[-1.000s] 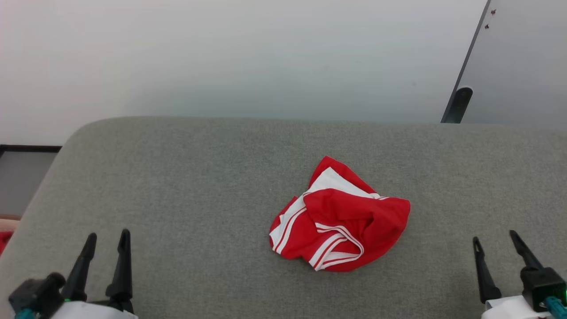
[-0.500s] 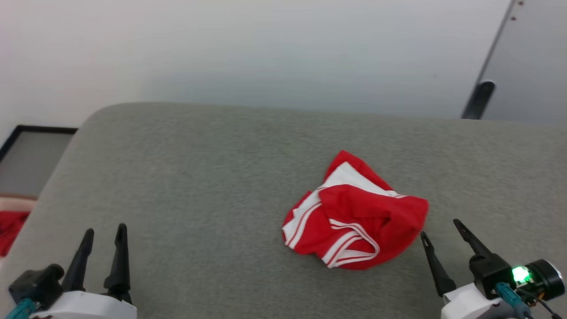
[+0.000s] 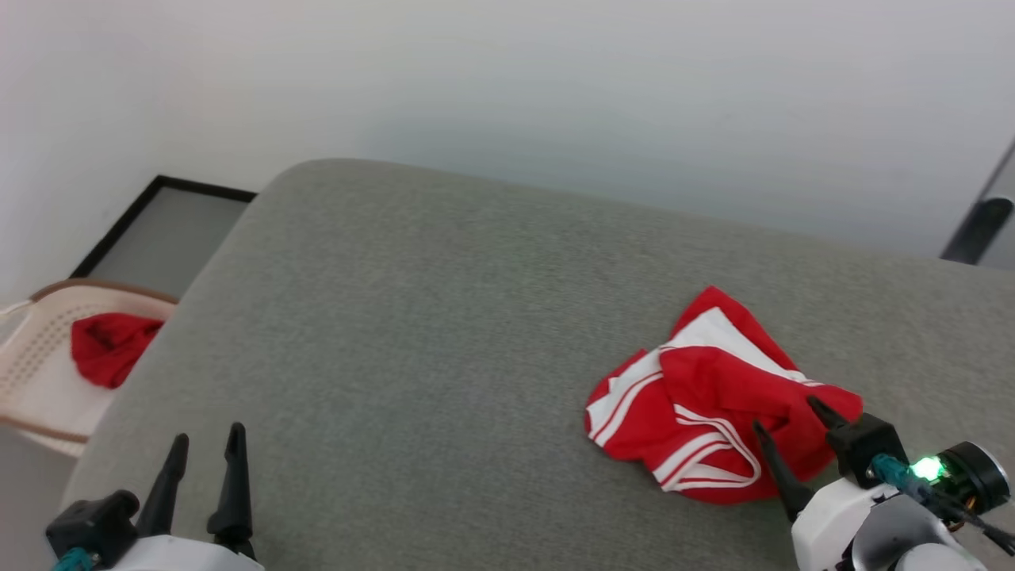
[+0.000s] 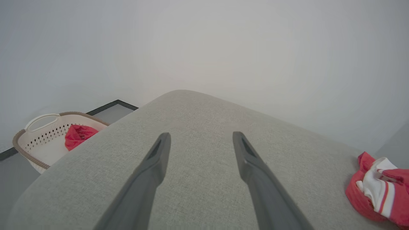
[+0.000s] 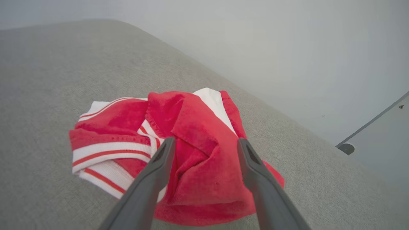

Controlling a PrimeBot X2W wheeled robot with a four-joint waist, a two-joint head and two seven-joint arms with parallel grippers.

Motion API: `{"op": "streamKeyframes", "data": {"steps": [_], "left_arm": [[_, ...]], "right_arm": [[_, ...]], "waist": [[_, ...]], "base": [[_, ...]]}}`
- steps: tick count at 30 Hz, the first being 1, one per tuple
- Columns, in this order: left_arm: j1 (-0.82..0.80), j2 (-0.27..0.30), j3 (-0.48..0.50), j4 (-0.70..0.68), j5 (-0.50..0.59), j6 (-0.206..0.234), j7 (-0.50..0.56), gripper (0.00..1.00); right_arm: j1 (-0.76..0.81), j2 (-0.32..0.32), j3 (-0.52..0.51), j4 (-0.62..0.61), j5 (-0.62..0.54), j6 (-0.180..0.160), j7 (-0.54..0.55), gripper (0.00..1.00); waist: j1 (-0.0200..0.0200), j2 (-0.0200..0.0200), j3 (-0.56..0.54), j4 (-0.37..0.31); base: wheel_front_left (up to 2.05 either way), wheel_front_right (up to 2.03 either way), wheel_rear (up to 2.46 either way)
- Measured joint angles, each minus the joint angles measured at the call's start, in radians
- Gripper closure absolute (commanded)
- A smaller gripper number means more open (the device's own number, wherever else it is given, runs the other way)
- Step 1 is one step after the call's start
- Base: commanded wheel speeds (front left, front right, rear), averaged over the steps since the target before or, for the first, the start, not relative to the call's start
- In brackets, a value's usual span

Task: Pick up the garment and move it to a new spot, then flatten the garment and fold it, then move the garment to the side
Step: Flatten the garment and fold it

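The garment (image 3: pixel 706 404) lies crumpled on the grey cushioned surface (image 3: pixel 444 333), red with white parts and red-and-white striped trim; its number is hidden in the folds. In the right wrist view the garment (image 5: pixel 191 140) sits just beyond the fingertips. My right gripper (image 3: pixel 785 416) is open at the garment's near right edge, its two fingers over the red cloth with nothing held. My left gripper (image 3: pixel 206 444) is open at the lower left, far from the garment (image 4: pixel 380 191), over bare cushion.
A beige perforated basket (image 3: pixel 36 373) with a plain red cloth bundle (image 3: pixel 107 345) stands on the floor left of the cushion's rounded edge. A dark-framed panel (image 3: pixel 158 230) lies behind it. A pale wall rises past the far edge.
The head camera has turned left, bringing the basket into view. My right gripper has moved forward and left, from beside the garment to over its near edge. The left gripper has also moved and come down a little.
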Motion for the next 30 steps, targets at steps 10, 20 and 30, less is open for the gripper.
{"op": "streamKeyframes", "data": {"steps": [10, 20, 30], "left_arm": [[-0.003, -0.028, -0.002, 0.021, 0.000, -0.001, -0.003, 0.00], [-0.040, -0.060, -0.001, 0.042, 0.003, -0.011, -0.005, 0.00], [-0.048, -0.071, 0.013, 0.053, 0.007, -0.019, -0.005, 0.00]], "right_arm": [[-0.022, -0.013, -0.028, 0.006, 0.038, 0.000, 0.303, 0.00], [-0.086, -0.009, -0.039, 0.058, 0.076, 0.000, 0.452, 1.00], [-0.142, -0.051, -0.030, -0.022, 0.171, 0.000, 0.518, 1.00]], "waist": [[0.0000, 0.0000, 0.006, 0.052], [0.0000, 0.0000, 0.049, 0.064], [0.0001, 0.0000, 0.066, 0.037]], "base": [[0.00, 0.00, 0.00], [0.00, 0.00, 0.00], [0.00, 0.00, 0.00]]}}
